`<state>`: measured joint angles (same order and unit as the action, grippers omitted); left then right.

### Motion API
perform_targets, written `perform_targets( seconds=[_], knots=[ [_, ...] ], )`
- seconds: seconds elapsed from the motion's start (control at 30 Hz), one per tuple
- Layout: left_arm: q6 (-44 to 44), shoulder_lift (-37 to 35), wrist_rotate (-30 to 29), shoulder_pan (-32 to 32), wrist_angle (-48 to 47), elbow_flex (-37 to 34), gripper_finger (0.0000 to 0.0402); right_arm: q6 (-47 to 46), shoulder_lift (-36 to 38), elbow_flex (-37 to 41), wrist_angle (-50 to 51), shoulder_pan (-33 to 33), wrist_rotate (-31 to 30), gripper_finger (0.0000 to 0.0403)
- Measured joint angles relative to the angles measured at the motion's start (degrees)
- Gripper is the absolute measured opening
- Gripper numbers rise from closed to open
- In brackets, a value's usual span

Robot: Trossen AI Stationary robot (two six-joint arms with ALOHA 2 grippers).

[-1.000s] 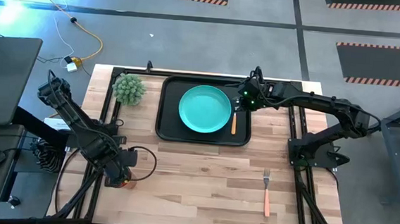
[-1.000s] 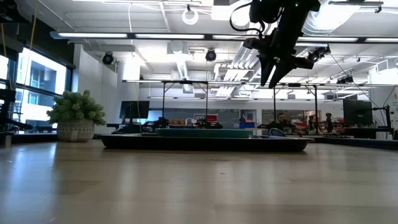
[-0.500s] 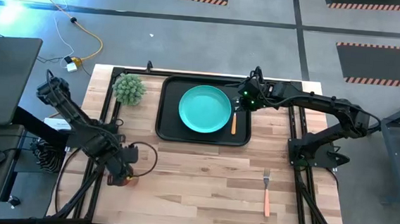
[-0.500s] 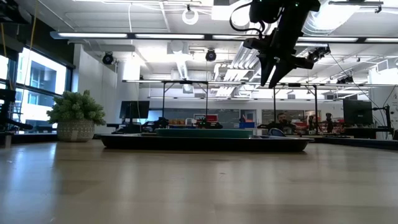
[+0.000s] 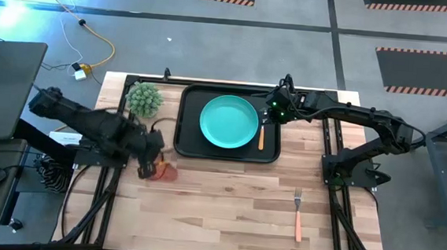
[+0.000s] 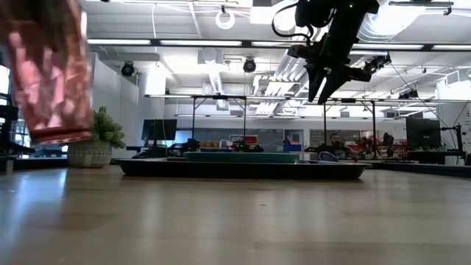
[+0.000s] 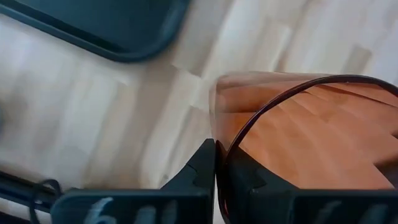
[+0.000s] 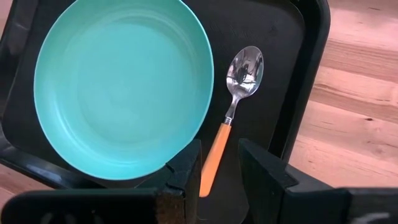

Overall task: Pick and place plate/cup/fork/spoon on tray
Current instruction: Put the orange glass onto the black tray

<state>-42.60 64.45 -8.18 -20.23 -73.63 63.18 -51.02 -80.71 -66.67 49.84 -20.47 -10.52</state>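
— Report the layout, largest item first.

— The tray [image 5: 227, 145] sits at the table's far middle. On it lies the plate [image 5: 228, 121], and just beside the plate, toward my right arm, the spoon [image 8: 235, 102], bowl away from my fingers. The fork [image 5: 298, 214] lies on bare wood near the table's front on the right arm's side, well apart from the tray.

— And your grippers?

— My left gripper [image 5: 152, 158] is closed around the cup [image 5: 163, 170]. The cup's rim sits directly against my fingers [image 7: 202, 171] in the left wrist view, and the low view shows it clear of the tabletop. It hangs just outside the tray's near-left corner, near the plant [image 5: 144, 99]. My right gripper [image 5: 268, 112] hovers above the spoon, fingers parted and gripping nothing.
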Motion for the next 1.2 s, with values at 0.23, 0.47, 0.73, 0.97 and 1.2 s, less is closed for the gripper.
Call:
perform_targets(
  seconds=[0.23,0.47,0.73,0.97,1.2],
  knots=[
    [10.55,-0.99,-3.95,12.37,0.70,0.02,0.0003,-1.84,0.00,0.00,-0.01,0.02,0.00,0.0099],
    [21.76,-0.93,-5.59,25.30,6.56,0.02,0.0003,-3.06,0.00,0.00,-0.15,0.01,-0.02,0.0099],
    [34.46,-0.64,-1.81,38.92,17.32,0.04,0.0003,-3.11,0.00,0.00,-0.15,0.00,-0.53,0.0099],
    [41.44,-0.60,2.10,48.31,29.32,0.02,0.0003,-4.51,0.00,0.00,-0.19,0.02,-2.71,0.0099],
    [45.20,1.92,2.84,55.22,33.43,2.24,0.0003,-4.46,0.00,0.00,-0.28,0.00,-3.48,0.0099]
  ],
)
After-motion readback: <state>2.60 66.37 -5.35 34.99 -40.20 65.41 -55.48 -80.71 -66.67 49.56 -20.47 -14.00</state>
